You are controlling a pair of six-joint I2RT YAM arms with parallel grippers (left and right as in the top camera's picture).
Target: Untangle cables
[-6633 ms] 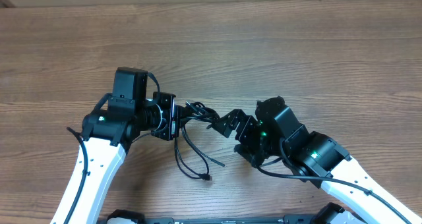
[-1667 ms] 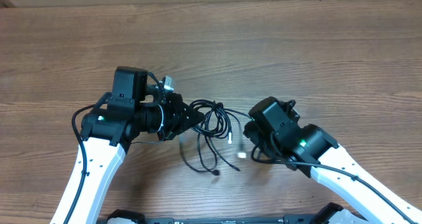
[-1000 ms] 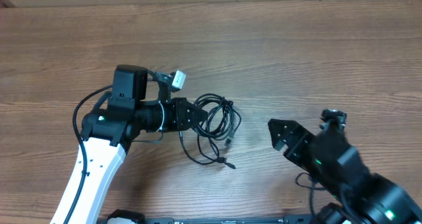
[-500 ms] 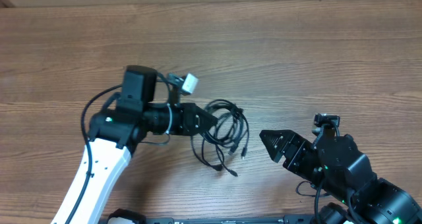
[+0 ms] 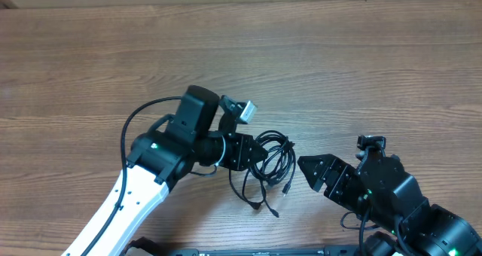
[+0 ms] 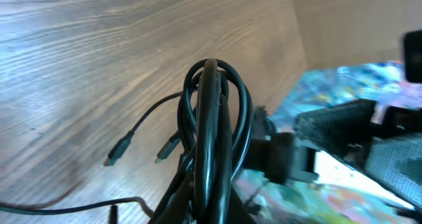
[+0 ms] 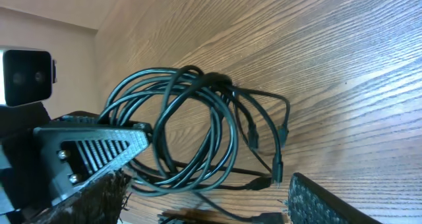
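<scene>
The cables [image 5: 275,154] sat between the two arms, bunched into a loose coil of several thin black loops. The left tool [image 5: 252,152] had them: its jaws looked closed on the coil's left edge, and in its own wrist view the loops [image 6: 214,118] rose straight out from between the fingers. From there the bundle stuck out toward the right arm.

The right tool [image 5: 307,169] was just beside the coil's far side and apart from it, its tips pointing at the coil. It was wide open and carried nothing. Its own camera showed its two fingers [image 7: 330,201] spread to either edge of the picture, with the coil [image 7: 191,125] square ahead of the gap.

The coil was longer from front to back of the desk [image 5: 361,68] than from side to side. A couple of loose tails with small plug ends [image 5: 273,211] trailed off its near end toward the robot's base. In the right wrist view the plug tips [image 7: 277,168] were the parts nearest that tool's gap.

The right arm was plainly the free one and the closer to those tails. I'd judge the coming move turned on a short reach leftward to take one strand or plug end, while the left tool anchored the rest. I couldn't tell whether the coil was resting on the desk or held a little above it.
</scene>
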